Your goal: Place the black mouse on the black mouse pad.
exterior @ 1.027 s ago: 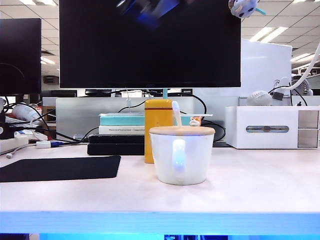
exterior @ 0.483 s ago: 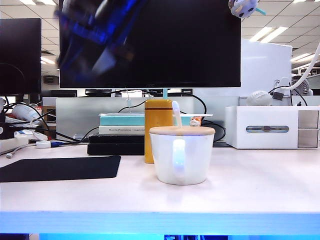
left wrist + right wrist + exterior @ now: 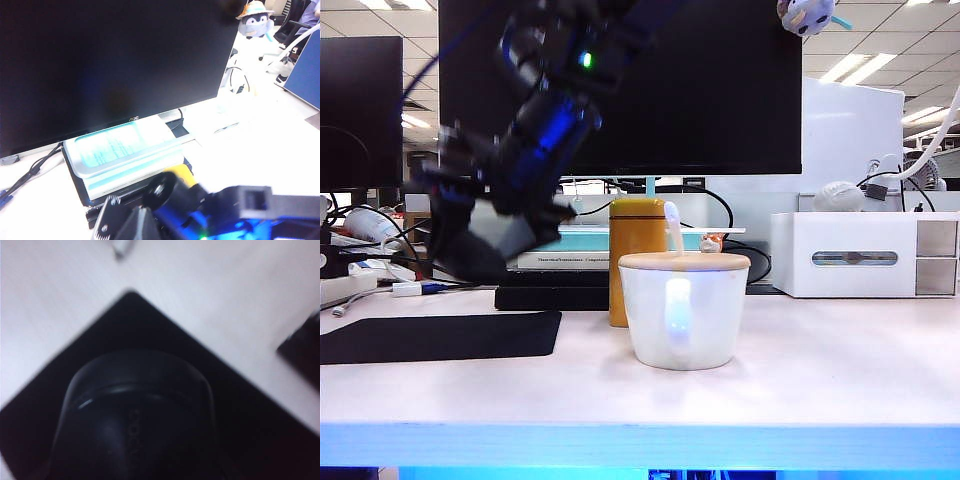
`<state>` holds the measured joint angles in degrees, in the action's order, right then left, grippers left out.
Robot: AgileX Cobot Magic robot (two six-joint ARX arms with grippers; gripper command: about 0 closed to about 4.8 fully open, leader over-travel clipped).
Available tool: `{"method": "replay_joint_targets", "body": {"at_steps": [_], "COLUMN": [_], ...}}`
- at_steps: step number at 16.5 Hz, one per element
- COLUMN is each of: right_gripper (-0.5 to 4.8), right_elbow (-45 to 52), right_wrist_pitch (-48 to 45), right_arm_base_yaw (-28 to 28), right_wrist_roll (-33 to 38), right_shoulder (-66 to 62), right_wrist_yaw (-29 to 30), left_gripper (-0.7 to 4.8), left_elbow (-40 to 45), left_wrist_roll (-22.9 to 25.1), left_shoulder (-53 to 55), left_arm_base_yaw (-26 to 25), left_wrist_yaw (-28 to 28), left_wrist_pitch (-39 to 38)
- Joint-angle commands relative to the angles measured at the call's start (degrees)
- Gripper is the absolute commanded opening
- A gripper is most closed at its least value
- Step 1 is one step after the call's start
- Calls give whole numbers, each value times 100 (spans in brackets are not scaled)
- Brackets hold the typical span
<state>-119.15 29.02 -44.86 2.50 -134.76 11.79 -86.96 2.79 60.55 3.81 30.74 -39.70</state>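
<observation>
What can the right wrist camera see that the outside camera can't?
Only the right wrist view: the black mouse up close, held over the pad. Only the exterior view: the blurred right gripper carrying it, the white mug, the yellow bottle and the monitor. Both: the black mouse pad. The left gripper shows in neither.

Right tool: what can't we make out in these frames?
- Right tool, exterior view: motion blur smears it; jaws unreadable.
- Black mouse, right wrist view: blurred, fills the foreground, hiding both fingers and any contact with the black mouse pad.
- Left tool: outside the exterior and right wrist views.
</observation>
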Motion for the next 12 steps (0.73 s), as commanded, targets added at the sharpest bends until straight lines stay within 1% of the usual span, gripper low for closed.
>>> {"method": "replay_joint_targets", "body": {"at_steps": [1,2,8,10,11,12], "right_gripper": [323,323,323,324,372,438], "right_elbow": [-39,-39,-39,-39,-39,-39], "right_wrist_pitch": [-192,-234,-457,-448,-455,-459], "right_arm_base_yaw": [-46,-48,-284,-297,-295,-295], "right_wrist_roll": [286,356,278,254,232,192], "right_shoulder": [-192,-240,-459,-525,-560,-573], "right_wrist_yaw": [13,9,-39,-186,-229,-286], "left_gripper": [-5,-5,-5,-5,-5,-5], "left_elbow": [-24,-24,-22,-22,-22,-22], "left_wrist_roll": [-20,-20,-22,-20,-20,-20], "left_shoulder": [-13,-13,-13,-13,-13,-13], "left_arm_base_yaw": [-2,-2,-2,-2,-2,-2], "left_wrist_yaw": [39,39,39,39,39,39], "left_wrist_pitch": [39,37,35,35,33,35]}}
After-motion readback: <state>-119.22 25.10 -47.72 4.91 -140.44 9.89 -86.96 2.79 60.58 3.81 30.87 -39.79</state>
